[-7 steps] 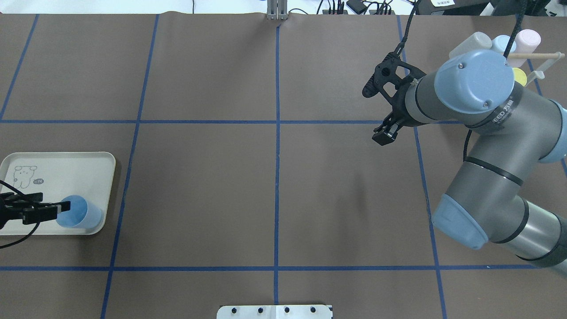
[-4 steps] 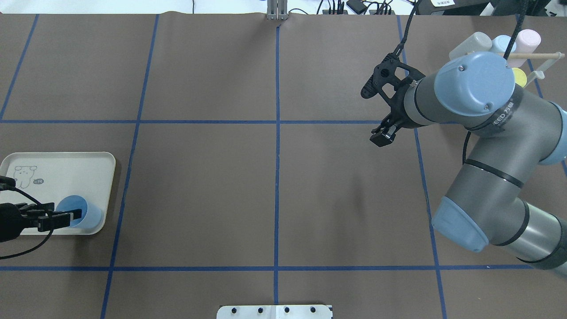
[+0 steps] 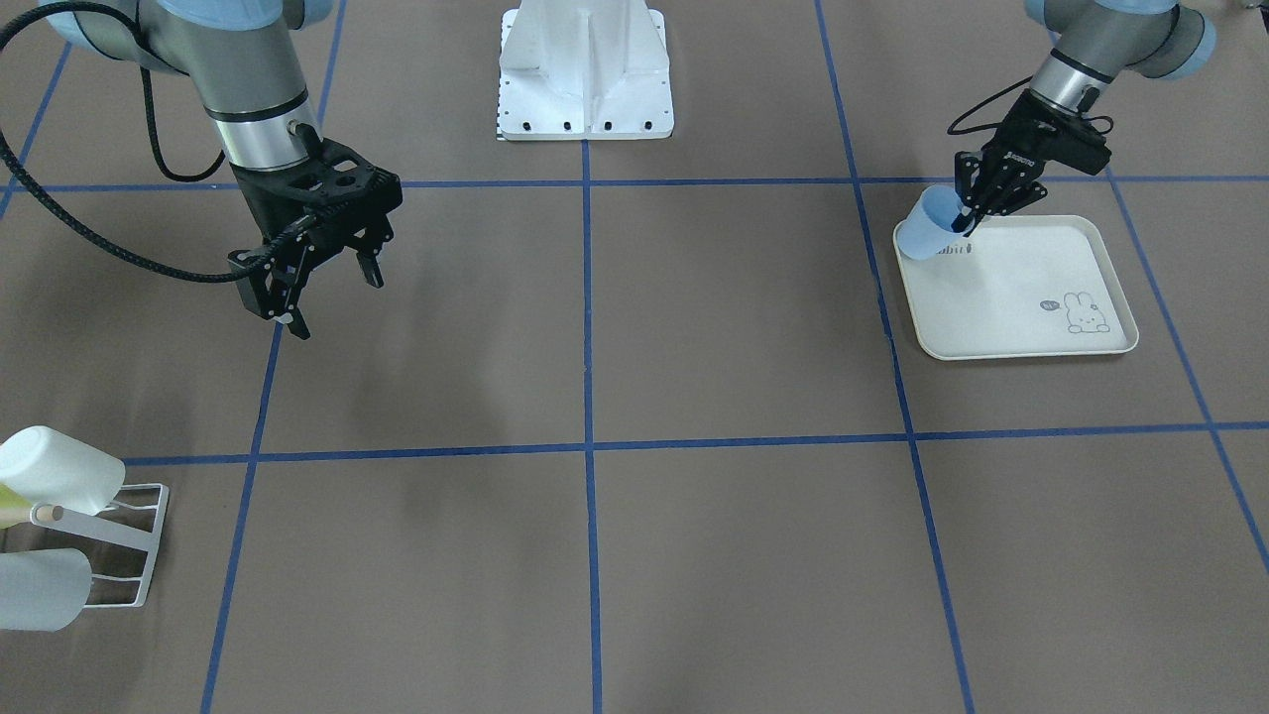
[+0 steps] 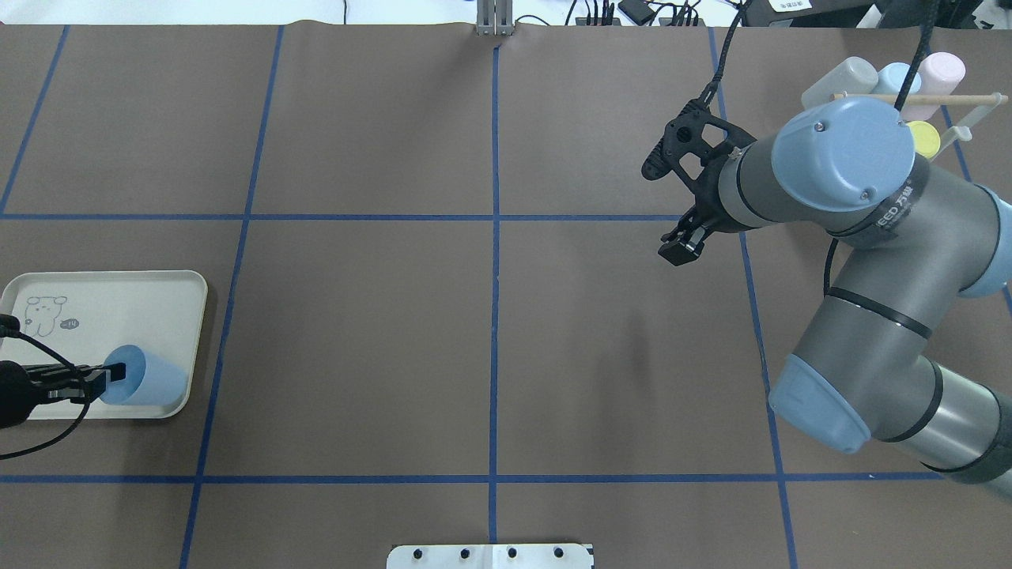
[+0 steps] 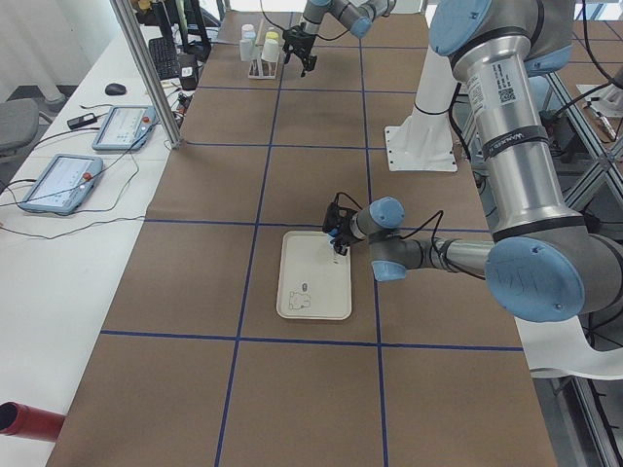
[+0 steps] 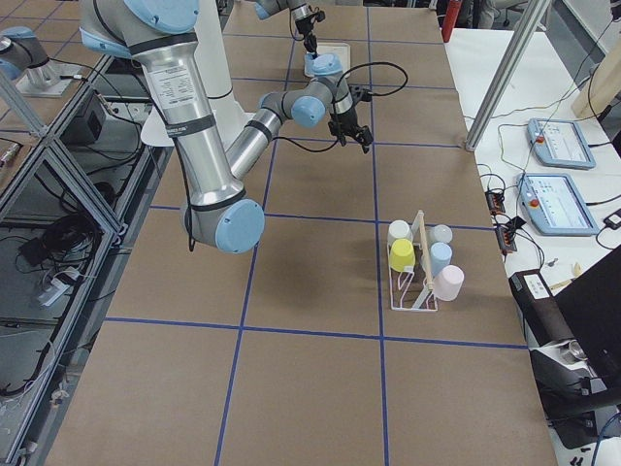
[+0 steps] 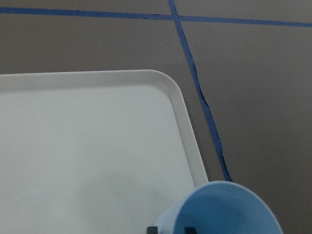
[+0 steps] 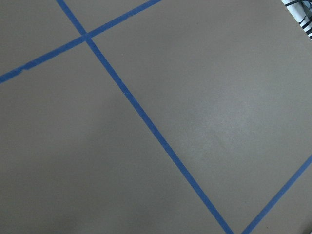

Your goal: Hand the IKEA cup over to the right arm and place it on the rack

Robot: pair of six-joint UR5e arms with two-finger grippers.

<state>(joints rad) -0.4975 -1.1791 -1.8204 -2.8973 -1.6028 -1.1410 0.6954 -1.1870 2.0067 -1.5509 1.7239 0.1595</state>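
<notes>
Right gripper (image 3: 335, 297), jaws apart, hangs over bare brown table mat (image 3: 694, 347). Nothing lies under it or beside it, and there is an open lane across the table middle toward left gripper (image 4: 111, 374). Well beyond it, on its outer side, stands a small white wire rack (image 4: 961, 134) loaded with pastel cups (image 4: 941, 71), its wooden dowel (image 4: 949, 99) sticking out. Left gripper is clamped on the rim of a tilted light-blue plastic cup (image 4: 150, 386), which blocks the space straight ahead. A low cream tray (image 4: 126, 308) sits just beneath, with free mat past the tray edge.

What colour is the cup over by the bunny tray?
The cup is light blue. The overhead exterior view shows it best.
</notes>
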